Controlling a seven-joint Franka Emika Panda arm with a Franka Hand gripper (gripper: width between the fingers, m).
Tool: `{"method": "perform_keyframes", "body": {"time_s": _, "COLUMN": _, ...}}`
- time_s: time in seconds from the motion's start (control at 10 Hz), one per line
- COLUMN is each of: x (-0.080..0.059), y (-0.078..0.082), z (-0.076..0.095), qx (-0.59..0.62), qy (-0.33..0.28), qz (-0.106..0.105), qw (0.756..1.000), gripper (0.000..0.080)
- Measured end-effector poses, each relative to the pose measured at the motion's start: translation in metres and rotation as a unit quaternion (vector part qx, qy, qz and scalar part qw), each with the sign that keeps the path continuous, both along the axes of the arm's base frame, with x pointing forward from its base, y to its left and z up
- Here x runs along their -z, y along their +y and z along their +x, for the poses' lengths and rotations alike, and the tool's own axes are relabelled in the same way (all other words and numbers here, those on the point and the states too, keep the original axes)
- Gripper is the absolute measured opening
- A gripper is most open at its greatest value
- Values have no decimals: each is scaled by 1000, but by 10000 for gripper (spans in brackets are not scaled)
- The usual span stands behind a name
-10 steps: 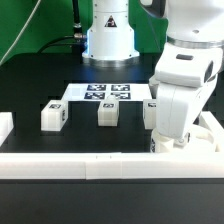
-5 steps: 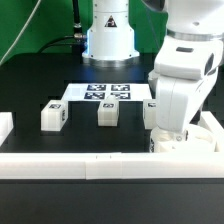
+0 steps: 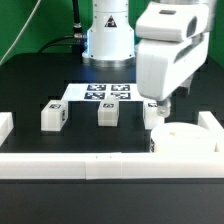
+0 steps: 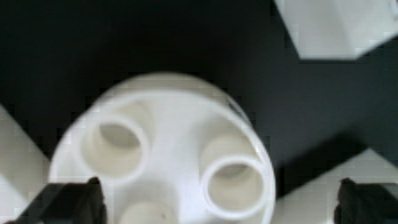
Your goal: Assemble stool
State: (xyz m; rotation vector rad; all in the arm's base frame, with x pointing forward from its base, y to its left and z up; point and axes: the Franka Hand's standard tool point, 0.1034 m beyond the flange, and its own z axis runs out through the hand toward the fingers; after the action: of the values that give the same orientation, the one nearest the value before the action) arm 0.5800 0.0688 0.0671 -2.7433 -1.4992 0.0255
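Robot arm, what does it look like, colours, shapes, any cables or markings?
The arm is glossy white, built of bulky rounded casings. Its white cylindrical base carries a small dark marking, and what looks like a dark cable runs beside it. The hand ends in black fingers. No square tags show on the arm.

One round seat point(image 3: 188, 140) — three tagged legs point(image 3: 53, 116) point(image 3: 107, 112) point(image 3: 150, 114) — one marker board point(image 3: 105, 92).

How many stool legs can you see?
3, in a row across the exterior view: leg at its left, leg in the middle, leg at its right, partly behind the arm.
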Motion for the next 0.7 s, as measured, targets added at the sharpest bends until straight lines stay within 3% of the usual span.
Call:
{"method": "perform_keyframes", "body": {"time_s": 0.2, "x": 3, "y": -20, "z": -18, "qx": 29, "qy": -3, "qz": 3, "qw": 1000, "gripper": 649}}
{"method": "perform_keyframes", "body": {"time_s": 0.5, "x": 3, "y": -19, "z": -18, "qx": 52, "qy": -2, "qz": 2, "qw": 999, "gripper": 649}}
{"method": "perform_keyframes", "body": {"time_s": 0.7, "x": 7, "y": -23, "z": -21, "qx": 173, "qy": -2, "qz": -1, "qw": 985, "gripper": 649}}
